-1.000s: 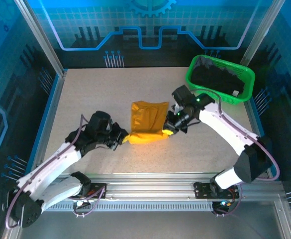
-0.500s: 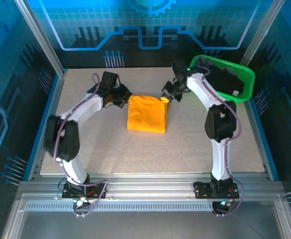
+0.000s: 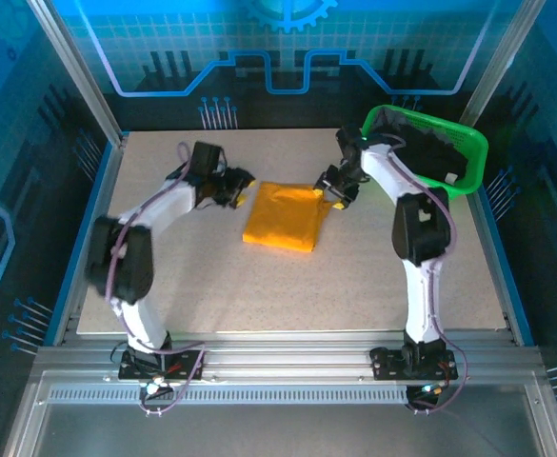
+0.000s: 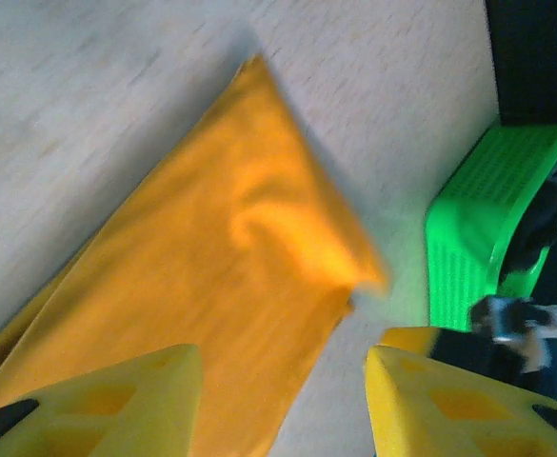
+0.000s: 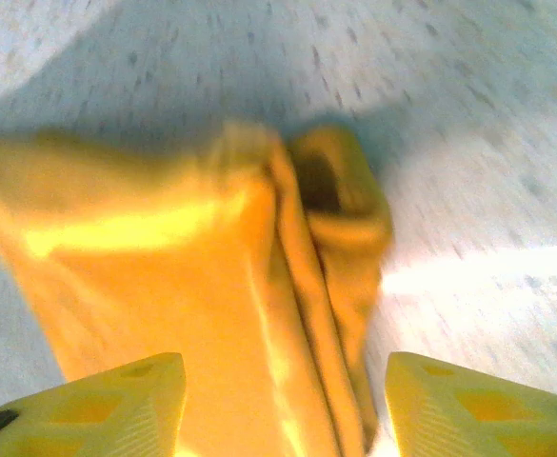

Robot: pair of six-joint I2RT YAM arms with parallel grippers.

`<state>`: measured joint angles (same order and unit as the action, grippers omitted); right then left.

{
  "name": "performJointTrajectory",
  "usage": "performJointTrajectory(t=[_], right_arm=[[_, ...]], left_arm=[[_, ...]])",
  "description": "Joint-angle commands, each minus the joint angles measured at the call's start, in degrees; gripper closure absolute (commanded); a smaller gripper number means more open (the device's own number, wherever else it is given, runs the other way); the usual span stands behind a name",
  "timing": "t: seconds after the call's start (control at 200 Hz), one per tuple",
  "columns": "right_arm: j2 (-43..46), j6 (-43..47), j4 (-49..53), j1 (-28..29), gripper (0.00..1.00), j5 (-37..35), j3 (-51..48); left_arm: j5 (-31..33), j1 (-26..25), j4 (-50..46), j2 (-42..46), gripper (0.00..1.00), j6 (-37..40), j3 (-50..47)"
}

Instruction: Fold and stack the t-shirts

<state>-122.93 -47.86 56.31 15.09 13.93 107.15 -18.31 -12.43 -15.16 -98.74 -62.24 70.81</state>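
Though hung right over cloth, spread apart and pinching nothing: so much for the yellow fingers (image 4: pixel 116 405) of the left gripper (image 3: pixel 238 186), with a bare gap between the pads. Same at the right gripper (image 3: pixel 338 188), fingers (image 5: pixel 97 400) parted either side of a bunched, layered edge (not clamped on it, as far as can be told).

Outward from there, find the bright orange-yellow soft fabric t-shirt (image 3: pixel 283 217), folded into a rough rectangle and lying flat on the speckled grey table (image 3: pixel 211 286), about mid-width and toward the far side. Left gripper at its far-left corner, right gripper at its far-right corner. Judged a matched pair of corner stations, likely chosen so that a fold lies down evenly. Stacking not yet done.

Further right, at the table's far-right corner, note the green plastic mesh basket (image 3: pixel 366 145) with black fabric t-shirts (image 3: pixel 416 148) heaped inside, probably kept there clear of the folding area until wanted.

As for writing, nothing readable. Only a small white tag (image 3: pixel 448 177) on the black cloth, too small to read, and a blue gear-and-circuit pattern on the back wall, without words.
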Motion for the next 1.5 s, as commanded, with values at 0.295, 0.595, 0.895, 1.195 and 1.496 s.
performJointTrajectory(t=[0.295, 0.595, 0.895, 1.195, 1.496], right_arm=[[24.98, 2.91, -20.21, 2.31, 0.37, 9.47, -37.12], [24.69, 2.70, -20.46, 1.16, 0.38, 9.89, -34.73], [32.64, 2.83, -19.19, -2.21, 0.38, 12.86, -39.21], [40.71, 2.59, -15.72, -4.48, 0.39, 15.53, -42.54], [43.07, 3.83, -11.22, -6.10, 0.39, 16.08, -39.08]], left_arm=[[-3.38, -3.45, 7.25, 20.14, 0.39, -11.58, -28.32], [12.81, -21.39, 23.48, 7.85, 0.29, -37.44, -24.79], [22.40, -26.95, 33.46, -7.88, 0.27, -46.44, -17.03], [24.36, -26.56, 41.47, -17.65, 0.84, -50.38, -13.84], [20.71, -8.90, 39.40, -13.14, 1.00, -38.47, -16.46]])
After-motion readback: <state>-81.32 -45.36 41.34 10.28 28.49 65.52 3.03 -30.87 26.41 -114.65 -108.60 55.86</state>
